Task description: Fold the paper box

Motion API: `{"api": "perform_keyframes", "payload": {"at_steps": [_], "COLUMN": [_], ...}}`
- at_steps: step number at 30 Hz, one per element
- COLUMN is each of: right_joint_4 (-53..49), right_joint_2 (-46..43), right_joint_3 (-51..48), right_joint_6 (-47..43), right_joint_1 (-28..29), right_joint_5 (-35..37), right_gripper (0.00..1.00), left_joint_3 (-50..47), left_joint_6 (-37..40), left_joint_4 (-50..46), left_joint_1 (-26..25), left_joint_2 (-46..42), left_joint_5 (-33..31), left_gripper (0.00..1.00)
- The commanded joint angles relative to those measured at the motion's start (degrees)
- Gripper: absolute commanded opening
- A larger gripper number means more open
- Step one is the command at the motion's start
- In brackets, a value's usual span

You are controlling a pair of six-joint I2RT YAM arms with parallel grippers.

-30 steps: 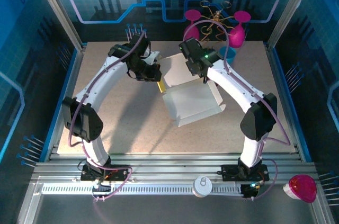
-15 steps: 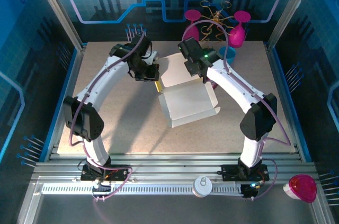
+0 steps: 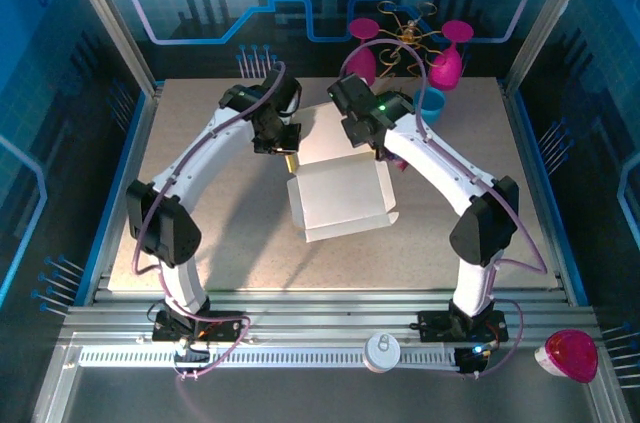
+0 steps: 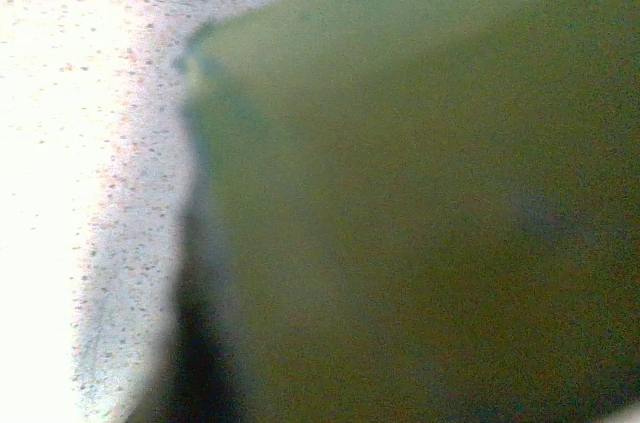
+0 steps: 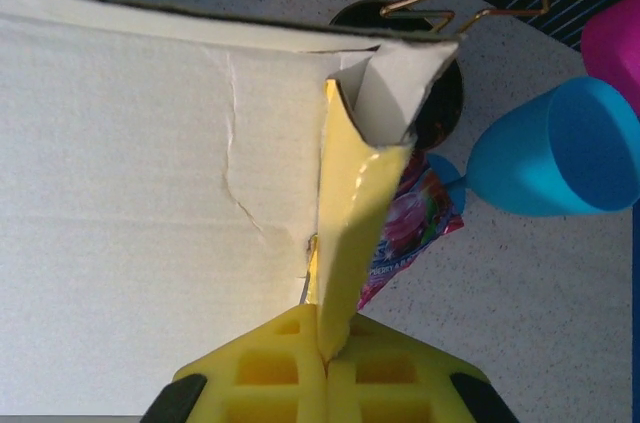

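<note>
The paper box (image 3: 340,198) is held above the table as a shallow open tray, pale inside, with a raised back panel. My left gripper (image 3: 287,153) is at its back left corner, where a yellow flap shows at the tip. In the left wrist view blurred yellow-green cardboard of the paper box (image 4: 420,193) sits right against the camera and hides the fingers. My right gripper (image 3: 383,151) is at the back right corner. In the right wrist view the right gripper (image 5: 327,358) has its yellow fingers shut on an upright yellow flap (image 5: 355,203) of the paper box (image 5: 150,193).
A blue cup (image 3: 430,103) (image 5: 560,148) stands just behind and to the right of the box. Two pink goblets (image 3: 448,58) and a gold wire stand (image 3: 405,33) line the back edge. A purple snack packet (image 5: 420,218) lies under the held flap. Bare table (image 3: 220,233) lies to the left and front.
The box has moved to the left above the table, and both grippers have moved left with it. Both stay shut.
</note>
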Motion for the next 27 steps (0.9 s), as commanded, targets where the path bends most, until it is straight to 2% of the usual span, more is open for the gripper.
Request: {"api": "perform_keyframes", "payload": {"at_steps": [1, 16, 23, 27], "right_joint_4": [-5.60, -5.29, -3.74, 0.86], "right_joint_2": [2.11, 4.49, 4.54, 3.51], "right_joint_3": [1.76, 2.29, 0.79, -3.34], "right_joint_6": [2.34, 5.76, 8.40, 9.97], "right_joint_1": [0.45, 1.45, 2.62, 2.97], "right_joint_5": [2.53, 1.87, 2.16, 1.73], "right_gripper": [0.00, 0.00, 0.00, 0.00], "left_joint_3": [2.93, 8.13, 8.17, 4.74], "left_joint_6": [-2.00, -6.80, -9.83, -9.87], "left_joint_4": [-3.47, -11.90, -12.61, -9.82], "left_joint_1": [-0.98, -3.77, -4.86, -4.96], "left_joint_2": [1.16, 6.60, 8.15, 8.15], "left_joint_5": [-10.00, -23.24, -26.64, -26.99], "left_gripper": [0.00, 0.00, 0.00, 0.00]}}
